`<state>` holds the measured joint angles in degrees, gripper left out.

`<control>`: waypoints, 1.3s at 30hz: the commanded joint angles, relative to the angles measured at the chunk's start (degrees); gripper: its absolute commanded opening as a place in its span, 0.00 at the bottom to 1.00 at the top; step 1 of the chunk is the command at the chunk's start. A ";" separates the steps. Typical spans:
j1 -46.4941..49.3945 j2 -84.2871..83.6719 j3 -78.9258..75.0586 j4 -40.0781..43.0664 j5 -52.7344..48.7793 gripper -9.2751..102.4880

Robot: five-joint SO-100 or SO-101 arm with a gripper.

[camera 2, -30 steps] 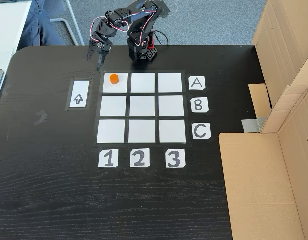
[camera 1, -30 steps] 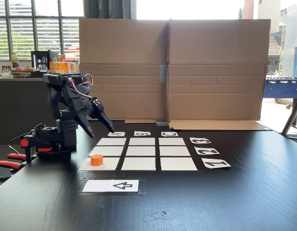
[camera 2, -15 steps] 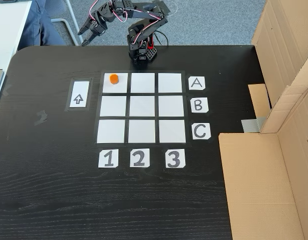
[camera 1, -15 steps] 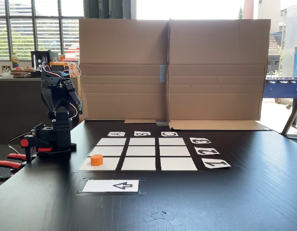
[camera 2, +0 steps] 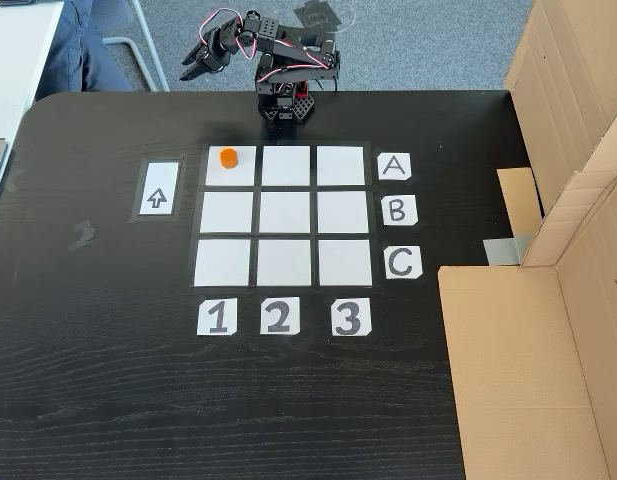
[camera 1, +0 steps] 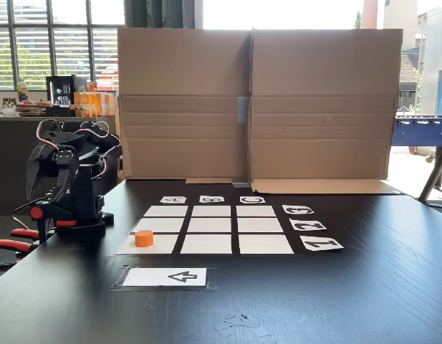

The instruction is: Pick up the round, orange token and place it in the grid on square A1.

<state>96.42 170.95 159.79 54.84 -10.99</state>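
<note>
The round, orange token [camera 2: 228, 157] [camera 1: 143, 238] stands upright on square A1 [camera 2: 238, 176] [camera 1: 163, 246], toward that cell's upper left part in the top-down fixed view. A1 is the corner cell of the grid [camera 2: 284, 212] [camera 1: 211, 225] nearest the arm's base. My gripper [camera 2: 193, 72] [camera 1: 47, 172] is folded back over the table's edge beside the base, well away from the token. Its fingers are apart with nothing between them.
A white card with a black arrow [camera 2: 159, 189] [camera 1: 165, 276] lies beside the grid. Labels A B C [camera 2: 395, 210] and 1 2 3 [camera 2: 278, 317] edge it. A cardboard wall [camera 1: 256, 100] [camera 2: 548, 300] bounds one side. Red clamps [camera 1: 13, 244] hold the base.
The arm has swung up and back from just beside the token, folding over its base past the table's edge. The token has stayed on A1.
</note>
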 commanded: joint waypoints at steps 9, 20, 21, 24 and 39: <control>3.60 4.57 8.09 -0.97 -0.18 0.19; 4.39 9.14 14.68 2.20 0.00 0.14; 4.39 9.67 14.85 3.34 0.00 0.13; 4.39 10.81 15.03 6.06 0.00 0.13; 4.66 13.54 15.29 8.70 1.23 0.09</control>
<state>99.49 184.13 174.99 63.28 -10.20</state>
